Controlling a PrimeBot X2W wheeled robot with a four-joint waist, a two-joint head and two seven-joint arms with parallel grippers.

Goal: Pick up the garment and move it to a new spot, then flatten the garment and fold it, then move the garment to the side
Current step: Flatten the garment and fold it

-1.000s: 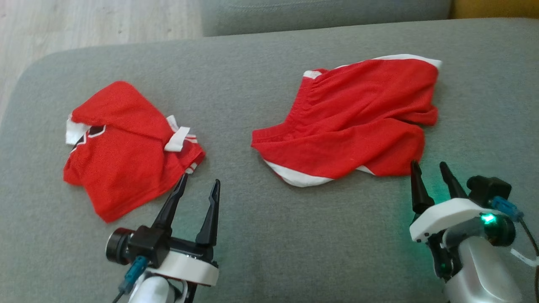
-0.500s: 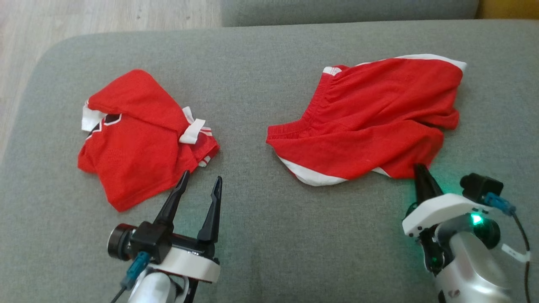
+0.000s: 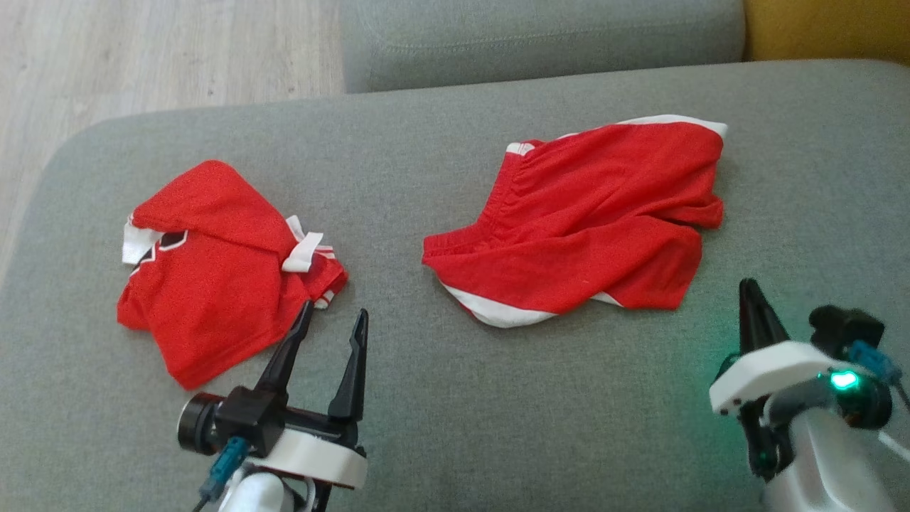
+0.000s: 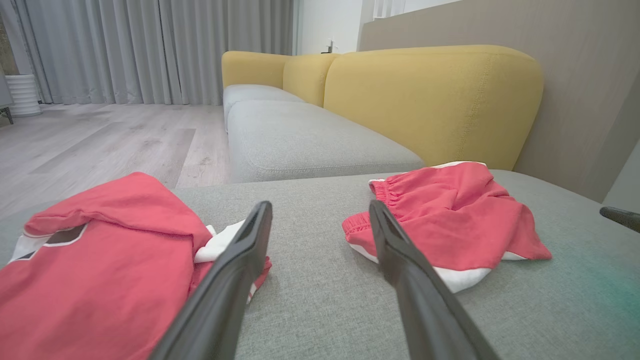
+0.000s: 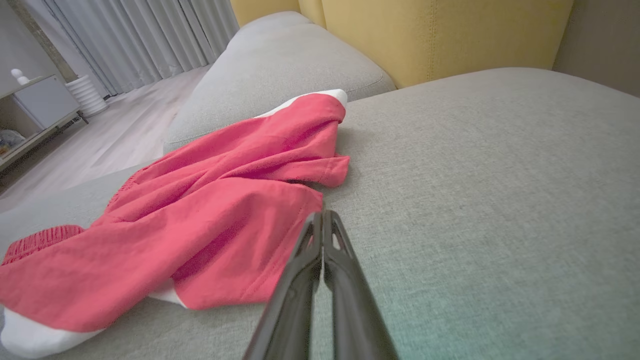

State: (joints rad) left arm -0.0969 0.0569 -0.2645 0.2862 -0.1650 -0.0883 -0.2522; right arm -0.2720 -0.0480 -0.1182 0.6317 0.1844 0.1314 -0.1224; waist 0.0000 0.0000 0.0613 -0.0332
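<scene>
Lying rumpled toward the far right corner of the grey fabric sofa cushion, the red shorts with white trim are gripped by nothing. The right tool is pressed together on nothing, just beside the shorts' near hem. The left tool is held apart near the folded red-and-white jersey at the left edge.

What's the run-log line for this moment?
left pincer: open, beside red shirt | right pincer: shut, empty, apart from red shorts | shorts: rumpled, lying on grey cushion
</scene>
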